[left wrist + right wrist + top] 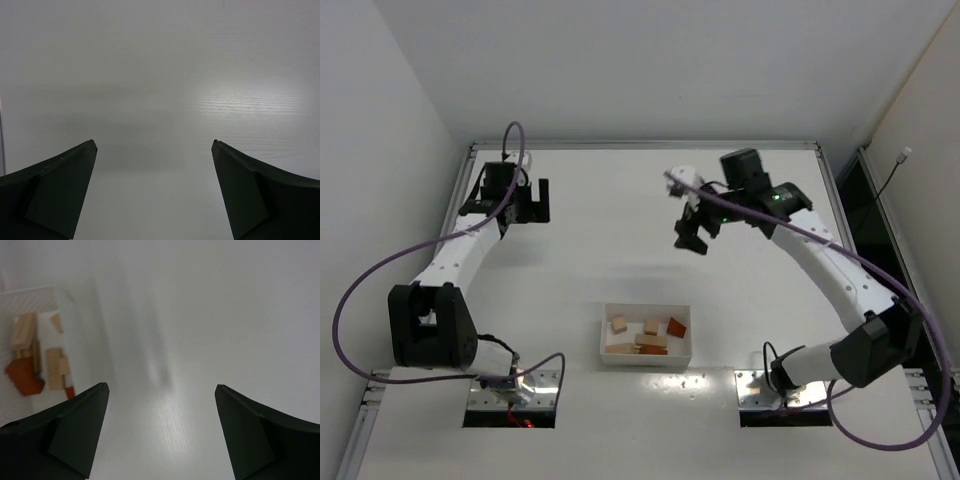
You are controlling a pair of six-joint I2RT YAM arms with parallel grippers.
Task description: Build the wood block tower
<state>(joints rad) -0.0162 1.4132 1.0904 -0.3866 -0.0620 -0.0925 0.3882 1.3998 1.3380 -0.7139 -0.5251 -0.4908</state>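
Several wood blocks [648,334] lie loose in a white tray [605,337] near the table's front middle: tan cuboids and a reddish-brown wedge [676,326]. They also show at the left of the right wrist view, with tan blocks [23,330] and the reddish piece [24,376]. No tower stands anywhere in view. My right gripper [692,237] is open and empty, raised above the table behind the tray. My left gripper [528,202] is open and empty at the far left. Its wrist view shows only bare table between the fingers [65,190].
The tray wall [30,295] shows at the left of the right wrist view. The table has a raised rim [640,146] along the back and walls close on both sides. Purple cables [380,270] loop beside each arm.
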